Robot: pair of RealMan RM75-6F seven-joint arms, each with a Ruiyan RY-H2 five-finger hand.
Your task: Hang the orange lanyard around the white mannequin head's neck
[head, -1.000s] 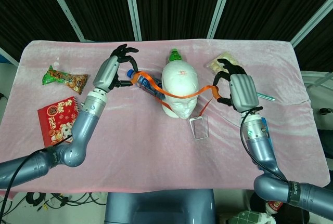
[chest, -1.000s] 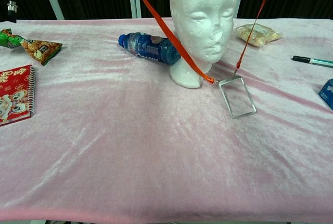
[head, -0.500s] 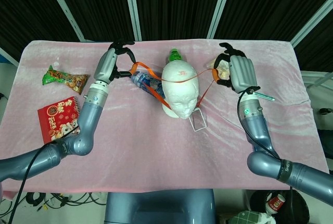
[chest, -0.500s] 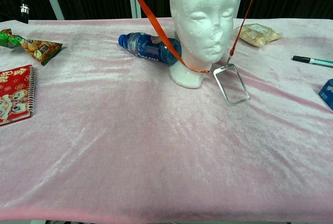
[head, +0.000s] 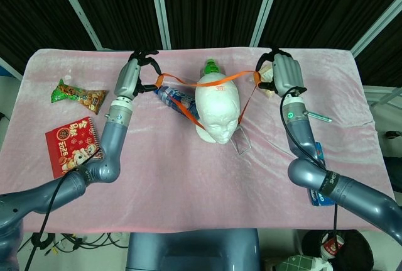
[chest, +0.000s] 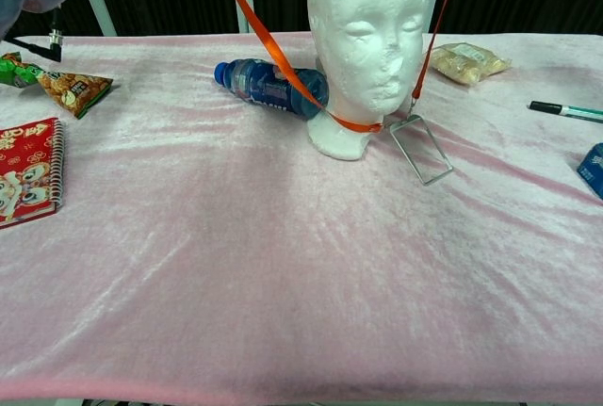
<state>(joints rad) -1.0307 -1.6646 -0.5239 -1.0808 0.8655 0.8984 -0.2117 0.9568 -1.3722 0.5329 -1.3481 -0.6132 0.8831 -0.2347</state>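
The step in hand looks like the passing of the loop over the head: the orange lanyard (head: pixel 188 104) is stretched between the two raised hands, its upper strand lying across the crown of the white mannequin head (head: pixel 218 104), which stands upright near the middle of the bench (head: pixel 188 176), toward the far edge. The left hand (head: pixel 135 73) pinches the strap on the side toward the left edge, and the right hand (head: pixel 281 75) grips it on the side toward the right edge, both held above the bench surface. In the chest view the lower part of the loop already runs across the front of the neck at the base, with the clear badge holder (chest: pixel 421 149) hanging from it and resting tilted on the bench just beside the base. The next move, as I judge it, calls for carrying the upper strand back over the crown and down behind the head, then letting go with both hands so that the loop settles round the neck. The back of the head is hidden, so whether the strap has cleared the crown cannot be told; the chest view cuts off both hands, but the fingers' hold on the strap is plain in the head view.
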